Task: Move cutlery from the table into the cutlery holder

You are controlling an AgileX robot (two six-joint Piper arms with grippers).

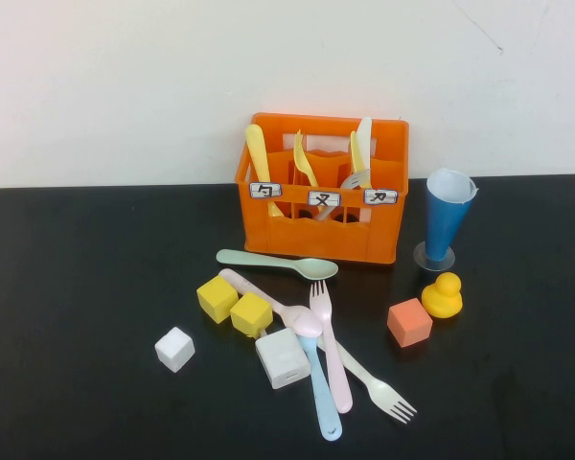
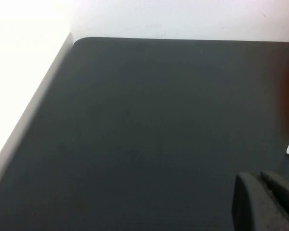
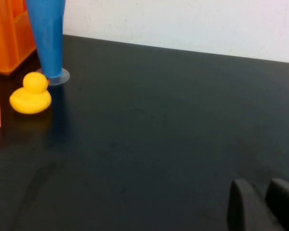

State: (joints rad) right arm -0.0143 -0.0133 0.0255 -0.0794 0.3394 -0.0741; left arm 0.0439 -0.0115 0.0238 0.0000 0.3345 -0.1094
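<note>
On table (image 1: pixel 77 287) front of cutlery holder (image 1: pixel 321 235): cutlery (image 1: pixel 328 350) light, stiff, slick | pinch mid-handle | left gripper (image 2: pixel 267 202), right gripper (image 3: pixel 262 204) parked above the table, jaws nearly together, empty.

orange cutlery holder (image 1: pixel 321 225), mint spoon (image 1: pixel 278 263) before it, black table (image 1: pixel 77 287)

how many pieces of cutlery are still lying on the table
5: a mint green spoon just in front of the cutlery holder, and below it a crossed cluster of a pink spoon, a pink fork and a cream fork. A light blue handle is the fifth.
</note>
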